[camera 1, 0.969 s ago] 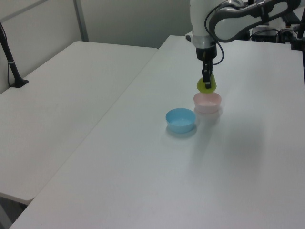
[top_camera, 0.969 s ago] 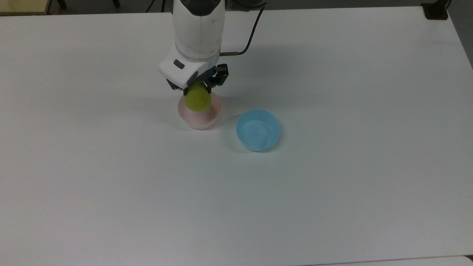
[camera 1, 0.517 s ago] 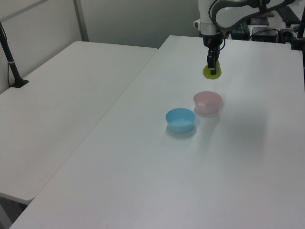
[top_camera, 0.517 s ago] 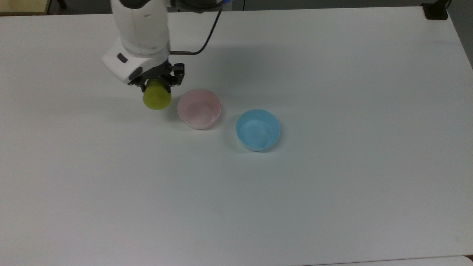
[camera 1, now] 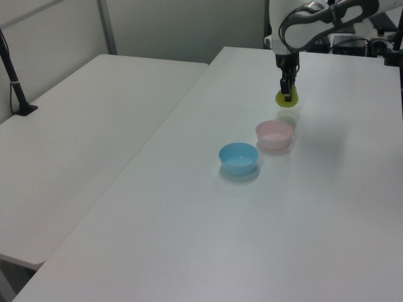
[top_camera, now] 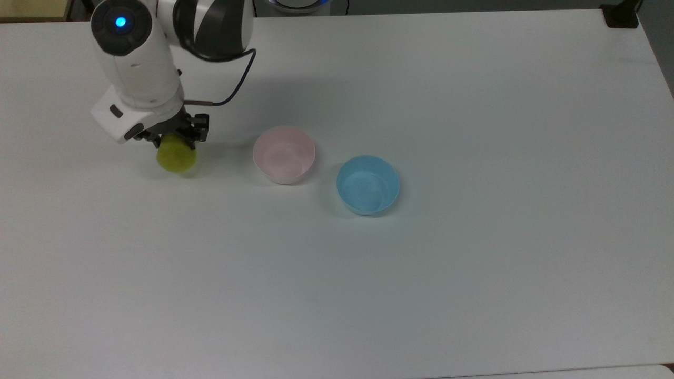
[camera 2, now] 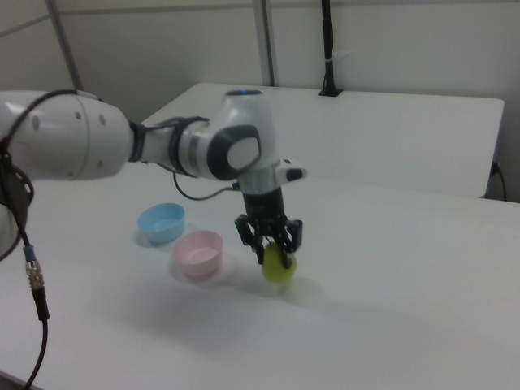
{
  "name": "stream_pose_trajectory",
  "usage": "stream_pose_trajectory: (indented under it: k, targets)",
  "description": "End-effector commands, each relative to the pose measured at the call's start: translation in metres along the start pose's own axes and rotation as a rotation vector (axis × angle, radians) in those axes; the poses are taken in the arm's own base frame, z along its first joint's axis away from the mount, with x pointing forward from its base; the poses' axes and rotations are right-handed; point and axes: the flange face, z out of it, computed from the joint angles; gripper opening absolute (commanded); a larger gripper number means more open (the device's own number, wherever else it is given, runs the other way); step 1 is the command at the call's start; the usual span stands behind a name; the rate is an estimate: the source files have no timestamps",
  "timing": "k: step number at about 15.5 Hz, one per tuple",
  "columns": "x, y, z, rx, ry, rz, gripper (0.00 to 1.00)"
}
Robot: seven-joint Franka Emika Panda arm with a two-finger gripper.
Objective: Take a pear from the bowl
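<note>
The yellow-green pear (top_camera: 177,156) hangs in my gripper (top_camera: 172,138), which is shut on its upper part, low over the white table. It is well off to the top view's left of the pale pink bowl (top_camera: 284,155), which holds nothing. In the left view the pear (camera 1: 287,100) is beyond the pink bowl (camera 1: 274,134). In the right view the pear (camera 2: 279,266) sits under the gripper (camera 2: 270,241), to the right view's right of the pink bowl (camera 2: 198,253), very close to the table surface.
A light blue bowl (top_camera: 367,184) stands beside the pink one, on the top view's right. The white table (top_camera: 421,263) stretches wide around both bowls. A second table (camera 1: 75,145) stands at the left view's left.
My gripper has carried the pear up out of the pink bowl and toward the top view's left, then lower toward the table. The bowls have not moved.
</note>
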Motion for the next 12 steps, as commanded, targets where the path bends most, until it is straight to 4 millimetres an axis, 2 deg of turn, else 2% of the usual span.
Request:
stream_pose_trajectory:
  k: [1,2,3,5,7,9,11,12]
  targets:
    - [0.005,0.013,0.012,-0.022,0.026,-0.013,0.38]
    - [0.006,0.013,0.014,-0.022,0.025,-0.013,0.44]
    - [0.006,0.012,0.016,-0.022,0.022,-0.015,0.57]
    - [0.005,0.009,0.011,-0.028,0.017,-0.007,1.00]
    - [-0.001,0.010,-0.011,-0.033,0.028,0.011,1.00]
    - [-0.008,-0.001,-0.040,-0.036,0.026,0.032,1.00]
    - [-0.013,-0.027,-0.076,-0.043,0.043,0.035,1.00]
    - [-0.015,-0.045,-0.091,-0.045,0.045,0.034,1.00]
